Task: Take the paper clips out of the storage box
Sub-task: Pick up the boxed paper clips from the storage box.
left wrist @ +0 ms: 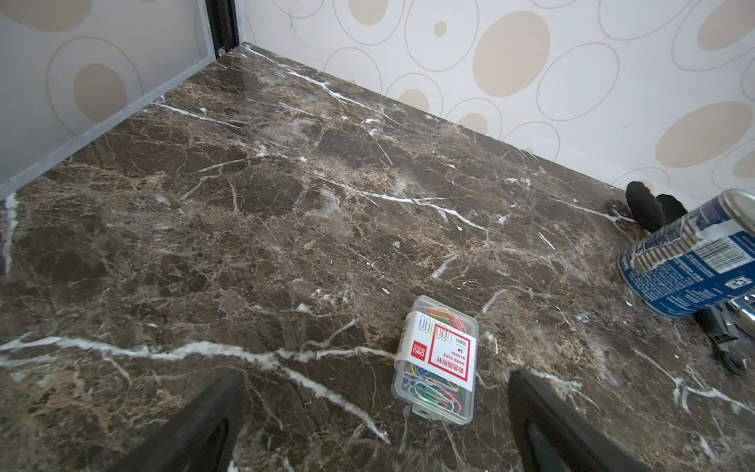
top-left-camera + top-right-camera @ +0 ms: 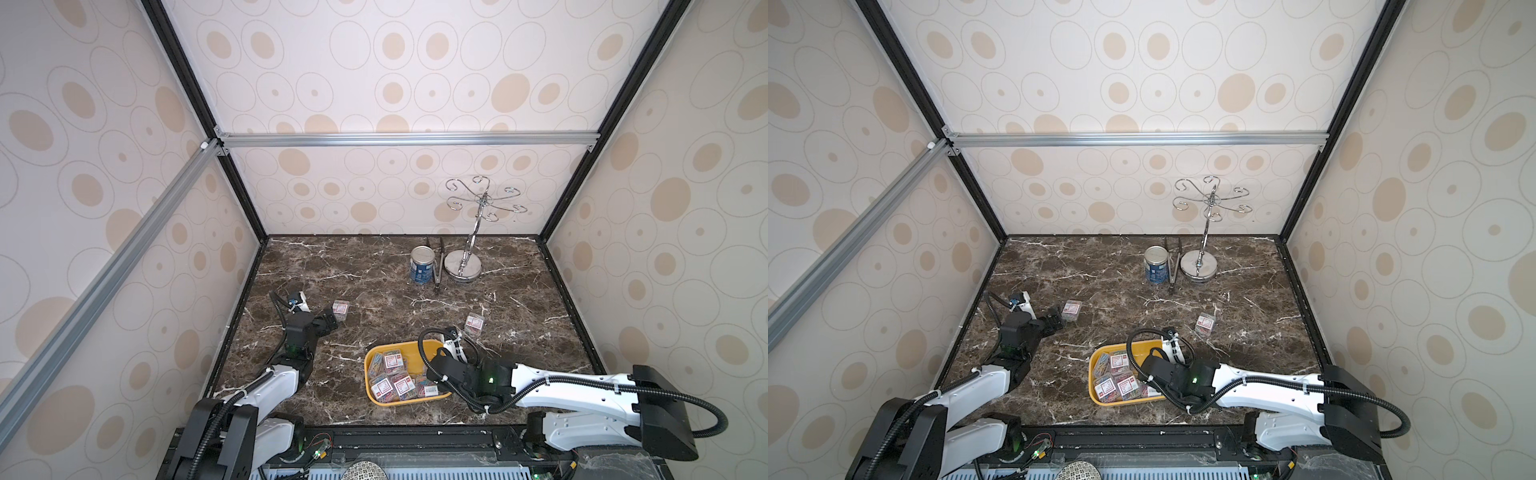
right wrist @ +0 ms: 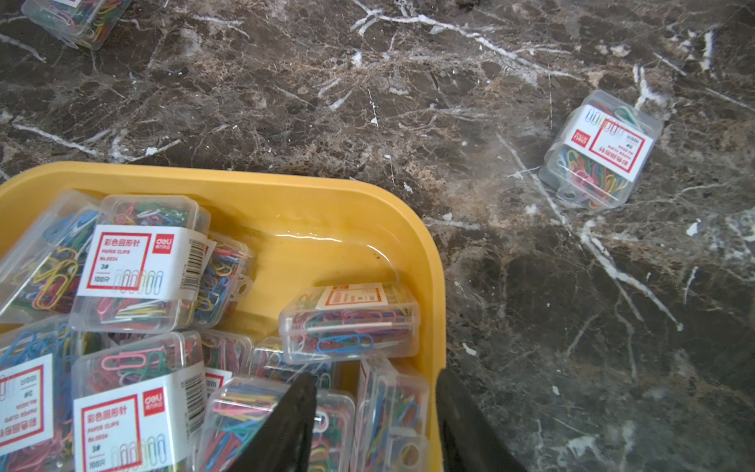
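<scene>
so here's where i'm at: the storage box (image 3: pixel 310 216) sits on the marble table (image 1: pixel 286 204) near the front edge, in the middle between my two arms. most of the paper clips (image 3: pixel 135 265) are piled inside it, little clear cases with red-and-white labels, some flat and some tipped on edge. my right gripper (image 3: pixel 376 378) is down at a corner of the box, with one finger (image 3: pixel 282 433) over the cases inside, the other at the yellow rim, and a case standing on edge in the gap. the jaws are partly apart, and honestly i can't tell if they're pinching that case or just straddling it. two are out on the table: one case (image 3: pixel 600 151) sits near the box's far right corner. another case (image 1: pixel 435 361) lies label-up right in front of my left gripper (image 1: pixel 376 380), whose jaws are spread wide with nothing between them. further back a blue-labelled tin can (image 2: pixel 422 264), tongs (image 2: pixel 438 268) and a chrome hook stand (image 2: pixel 463 262) are bunched together.
</scene>
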Controlling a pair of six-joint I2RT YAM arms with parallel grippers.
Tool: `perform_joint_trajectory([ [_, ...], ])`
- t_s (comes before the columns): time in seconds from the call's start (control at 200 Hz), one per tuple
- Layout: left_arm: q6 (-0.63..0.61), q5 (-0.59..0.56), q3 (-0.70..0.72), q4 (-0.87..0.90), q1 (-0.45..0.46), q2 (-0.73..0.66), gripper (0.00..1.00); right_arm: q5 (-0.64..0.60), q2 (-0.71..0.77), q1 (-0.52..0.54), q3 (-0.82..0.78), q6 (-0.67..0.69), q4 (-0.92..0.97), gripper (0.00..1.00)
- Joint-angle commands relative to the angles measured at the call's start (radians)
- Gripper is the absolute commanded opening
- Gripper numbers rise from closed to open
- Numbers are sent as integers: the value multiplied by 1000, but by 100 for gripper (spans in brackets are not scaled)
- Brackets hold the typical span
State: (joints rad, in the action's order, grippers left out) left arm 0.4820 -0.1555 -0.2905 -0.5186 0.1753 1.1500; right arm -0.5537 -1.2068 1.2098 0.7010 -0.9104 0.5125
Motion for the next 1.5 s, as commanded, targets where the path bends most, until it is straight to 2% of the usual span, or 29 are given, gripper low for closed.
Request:
perform_joint_trajectory([
  [0.0, 3, 3, -10, -15, 3, -1, 100, -9, 0, 3, -13, -35, 30, 48],
  [0.275, 0, 10, -9, -20, 2, -2, 100, -8, -32, 3, -2, -28, 20, 47],
  [0.555, -2, 14, -11, -21, 3, 5, 100, 12, -19, 4, -11, -108, 83, 40],
  [0.74, -2, 14, -16, -21, 3, 11, 100, 76, 25, 4, -52, -48, 3, 40],
  [1.001, 1, 11, -17, -18, 2, 13, 100, 78, -44, 4, -9, -44, 29, 35],
  [1.396, 0, 11, -24, -9, 3, 21, 100, 59, -117, 4, 8, -86, 58, 37],
  [1.496, 0, 11, -25, -12, 2, 23, 100, 48, -131, 5, 11, -95, 58, 34],
])
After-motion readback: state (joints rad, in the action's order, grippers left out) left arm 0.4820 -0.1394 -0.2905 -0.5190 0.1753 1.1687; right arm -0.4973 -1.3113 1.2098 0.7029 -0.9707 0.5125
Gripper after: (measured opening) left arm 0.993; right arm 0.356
